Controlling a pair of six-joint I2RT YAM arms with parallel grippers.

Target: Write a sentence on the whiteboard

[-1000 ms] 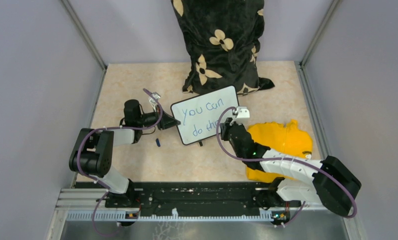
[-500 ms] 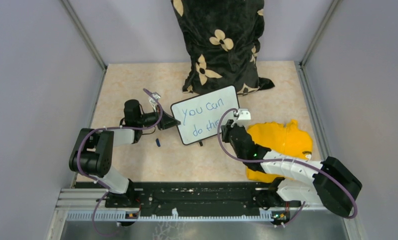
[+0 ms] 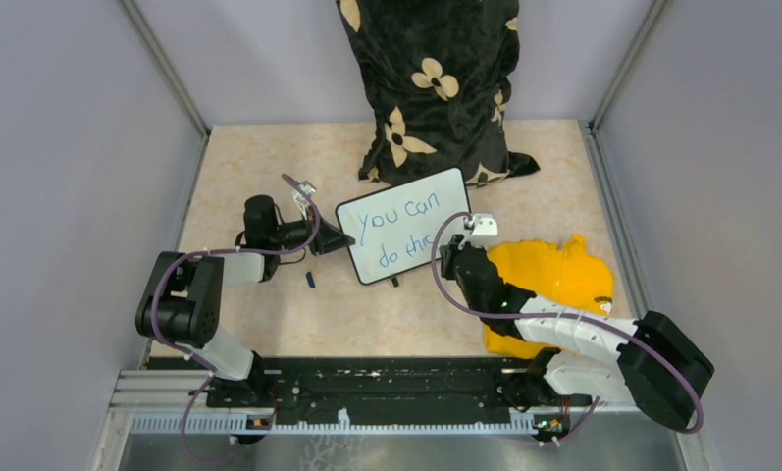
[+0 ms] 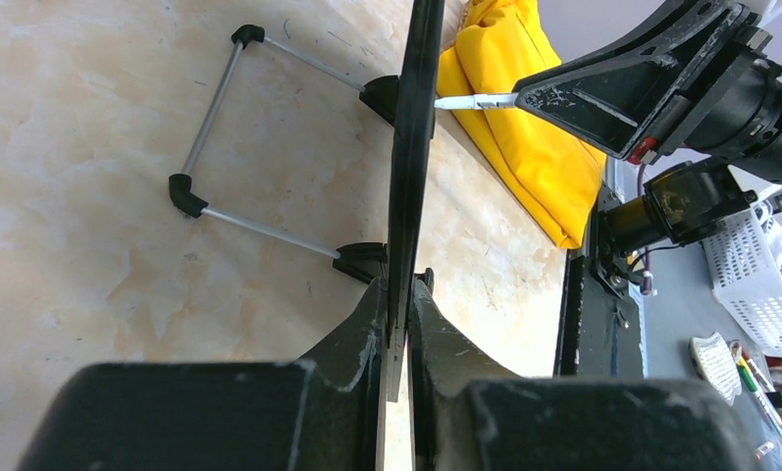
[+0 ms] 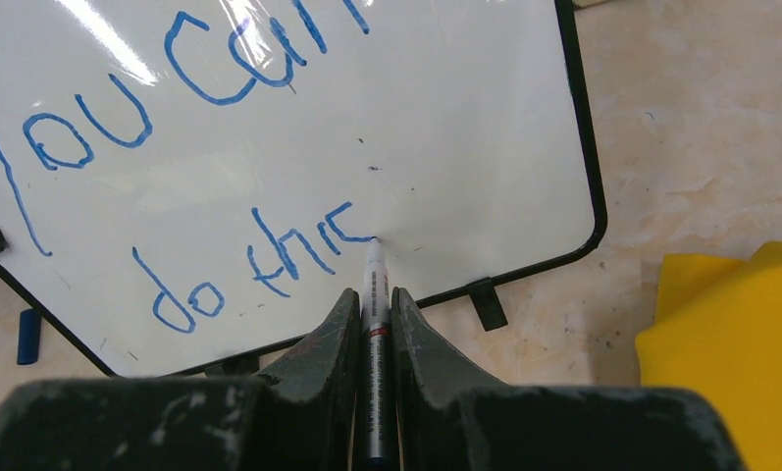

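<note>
Whiteboard (image 5: 465,118) rim pinched in left claw (image 4: 398,294), right claw (image 5: 374,297) clamping marker (image 5: 377,392), tip seemingly touching, room rightward

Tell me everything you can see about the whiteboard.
The whiteboard is a small white rectangle with a thin black rim and rounded corners, its face glossy with glare. It stands tilted back on the beige table, propped by a wire stand with black feet. Blue handwriting reads "You can" above "do th" plus unfinished strokes. The left pincer clamps its left edge. The marker in the right pincer touches its face at the last stroke.
</note>
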